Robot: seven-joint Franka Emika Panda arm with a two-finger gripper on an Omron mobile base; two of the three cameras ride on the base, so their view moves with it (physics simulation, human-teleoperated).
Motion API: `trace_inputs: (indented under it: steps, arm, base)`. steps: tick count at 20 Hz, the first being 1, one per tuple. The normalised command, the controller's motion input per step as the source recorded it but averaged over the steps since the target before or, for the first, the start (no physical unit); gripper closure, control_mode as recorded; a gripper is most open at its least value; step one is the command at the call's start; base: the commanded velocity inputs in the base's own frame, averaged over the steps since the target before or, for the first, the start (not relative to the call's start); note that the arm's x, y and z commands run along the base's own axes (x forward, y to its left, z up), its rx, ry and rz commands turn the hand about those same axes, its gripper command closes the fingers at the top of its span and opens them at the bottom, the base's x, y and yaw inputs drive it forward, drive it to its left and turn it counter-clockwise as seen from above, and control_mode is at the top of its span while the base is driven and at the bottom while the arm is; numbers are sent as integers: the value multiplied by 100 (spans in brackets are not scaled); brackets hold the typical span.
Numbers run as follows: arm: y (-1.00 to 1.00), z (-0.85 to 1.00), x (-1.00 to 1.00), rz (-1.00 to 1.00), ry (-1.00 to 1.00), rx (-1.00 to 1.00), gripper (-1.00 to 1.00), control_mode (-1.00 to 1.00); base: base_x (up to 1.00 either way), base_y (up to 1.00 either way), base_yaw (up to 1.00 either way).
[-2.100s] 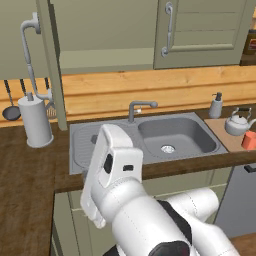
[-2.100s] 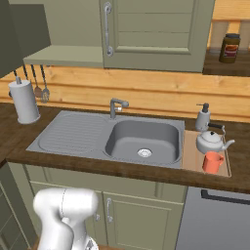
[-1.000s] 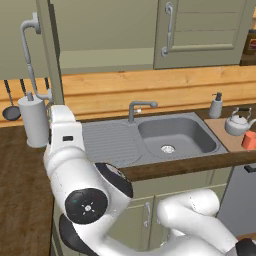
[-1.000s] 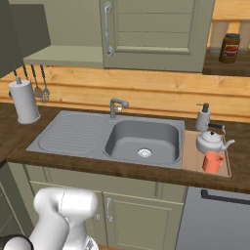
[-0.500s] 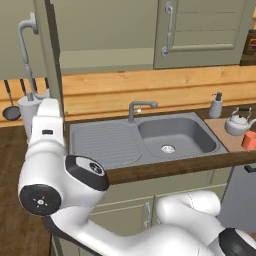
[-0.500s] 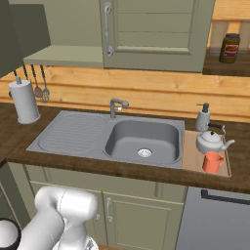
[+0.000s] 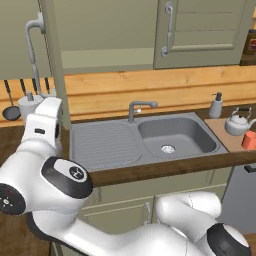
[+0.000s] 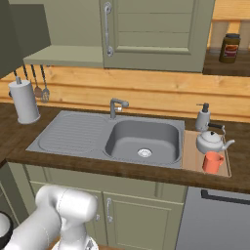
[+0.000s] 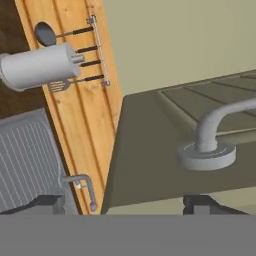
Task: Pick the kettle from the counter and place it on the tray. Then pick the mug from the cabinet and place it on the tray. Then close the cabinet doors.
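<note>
The kettle [image 8: 211, 141] and the orange-red mug [image 8: 212, 162] stand side by side on the tan tray [image 8: 191, 155], right of the sink; the left base view has the kettle [image 7: 237, 123], the mug [image 7: 248, 140] and the tray [image 7: 223, 132] at its right edge. The cabinet's left door [image 7: 56, 75] stands open, the right door [image 8: 156, 34] is shut. My wrist [image 7: 42, 125] is up beside the open door's edge. In the hand view my gripper [image 9: 125, 205] is open, close to that door [image 9: 150, 145] and its bar handle [image 9: 215, 125]. Nothing is held.
A soap dispenser [image 8: 202, 117] stands behind the kettle. The sink [image 8: 141, 139] with faucet [image 8: 116, 105] is set in the counter [image 8: 12, 141]. A paper towel holder [image 8: 24, 102] and hanging utensils [image 8: 39, 83] are at the left. A dark jar [image 8: 229, 47] sits on a shelf at the right.
My arm has swung from in front of the sink to the left and up, bringing the hand to the open left door. Kettle, mug and right door have not moved; the open left door has swung slightly.
</note>
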Motion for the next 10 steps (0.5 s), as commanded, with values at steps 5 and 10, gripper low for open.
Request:
trace_inputs:
  steps: [5, 10]
  arm:
    - [-80, 0, 8, -2, -5, 0, -100, -100]
    - [-84, 0, 12, 0, -10, 0, -100, -100]
  base:
    - [0, 0, 0]
    - [0, 0, 0]
